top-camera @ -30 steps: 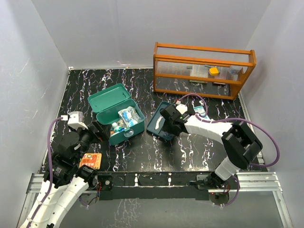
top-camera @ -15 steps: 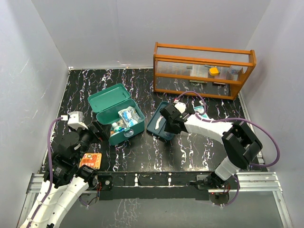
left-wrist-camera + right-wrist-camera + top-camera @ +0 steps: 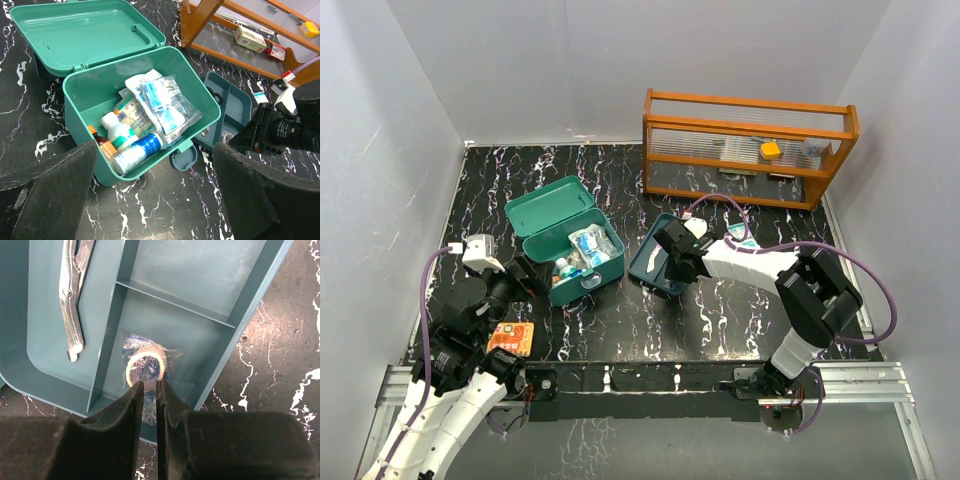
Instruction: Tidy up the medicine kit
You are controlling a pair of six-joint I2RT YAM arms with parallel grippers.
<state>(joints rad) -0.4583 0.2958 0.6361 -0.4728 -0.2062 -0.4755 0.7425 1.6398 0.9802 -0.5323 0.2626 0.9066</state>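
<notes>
The medicine kit is a teal box with its lid swung back; bottles, gauze and plastic packets fill it. Its divided insert tray lies on the table to the right of the box. In the right wrist view a wrapped tape roll lies in one tray compartment, and metal forceps lie in the one beside it. My right gripper reaches into the tray, its jaws nearly together and opening at the roll's near edge. My left gripper hovers wide open in front of the box, holding nothing.
An orange slatted rack with a few small boxes stands at the back right. An orange packet lies near the left arm's base. A small white and teal box sits just right of the tray.
The right gripper's jaws have narrowed near the tape roll in the tray. The left arm has not moved.
</notes>
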